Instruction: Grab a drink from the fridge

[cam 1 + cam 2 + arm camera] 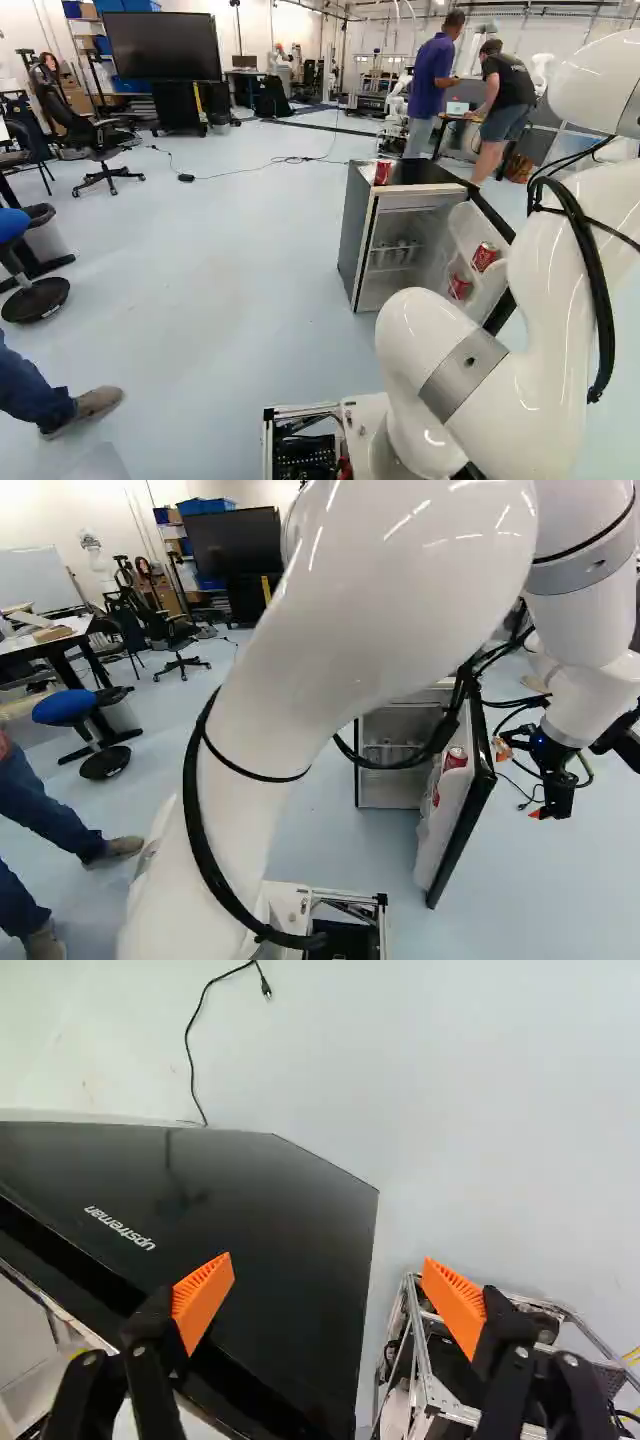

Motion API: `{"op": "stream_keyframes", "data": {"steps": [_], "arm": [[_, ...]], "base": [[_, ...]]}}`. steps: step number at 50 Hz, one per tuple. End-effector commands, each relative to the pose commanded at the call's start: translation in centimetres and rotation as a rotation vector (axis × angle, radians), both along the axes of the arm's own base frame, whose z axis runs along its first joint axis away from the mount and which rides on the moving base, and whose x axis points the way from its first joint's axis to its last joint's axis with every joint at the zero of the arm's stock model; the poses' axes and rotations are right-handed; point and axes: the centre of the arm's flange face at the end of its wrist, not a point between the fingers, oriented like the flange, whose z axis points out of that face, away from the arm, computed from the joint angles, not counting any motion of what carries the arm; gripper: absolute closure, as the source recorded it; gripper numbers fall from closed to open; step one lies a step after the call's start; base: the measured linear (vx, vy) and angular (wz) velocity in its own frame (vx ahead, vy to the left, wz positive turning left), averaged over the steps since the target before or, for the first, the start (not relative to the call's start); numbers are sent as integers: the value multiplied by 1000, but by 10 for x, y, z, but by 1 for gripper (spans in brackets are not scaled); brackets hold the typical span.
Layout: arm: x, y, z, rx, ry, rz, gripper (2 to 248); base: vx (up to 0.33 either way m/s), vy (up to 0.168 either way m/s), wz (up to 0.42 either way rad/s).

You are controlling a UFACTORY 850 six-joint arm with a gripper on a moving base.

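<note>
Nearest, the white arm (560, 240) is rising beside the metal base frame (425, 1380), its lower bend covering part of the fridge door in the left base view. The gripper (519, 782) is hanging released on the outer side of the fridge door (465, 830), its orange-padded fingers (205, 1295) standing wide apart. In the wrist view the door's black face is reaching under one finger, its far edge is running between the two, and a strip of floor is opening between that edge and the base frame. The door is standing open, and two red drink cans (485, 257) are sitting in its inner shelves, across the panel from the gripper. A third red can (383, 172) is standing on the dark top of the fridge (352, 230), near the front edge, while pale containers (400, 252) are standing inside. Smooth pale floor (230, 260) is stretching out left of the fridge, with a thin cable (260, 160) crossing it. Farther off, an office chair (100, 140) is standing near a large black screen (165, 45)
</note>
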Motion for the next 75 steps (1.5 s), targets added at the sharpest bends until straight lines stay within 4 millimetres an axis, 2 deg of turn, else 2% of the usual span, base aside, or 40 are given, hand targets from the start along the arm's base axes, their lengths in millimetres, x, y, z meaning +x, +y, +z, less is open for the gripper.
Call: {"op": "stream_keyframes", "data": {"steps": [29, 75], "arm": [[12, 38, 3, -121, 5, 44, 3], [19, 119, 4, -85, 22, 126, 3]], "base": [[0, 0, 0], [0, 0, 0]]}}
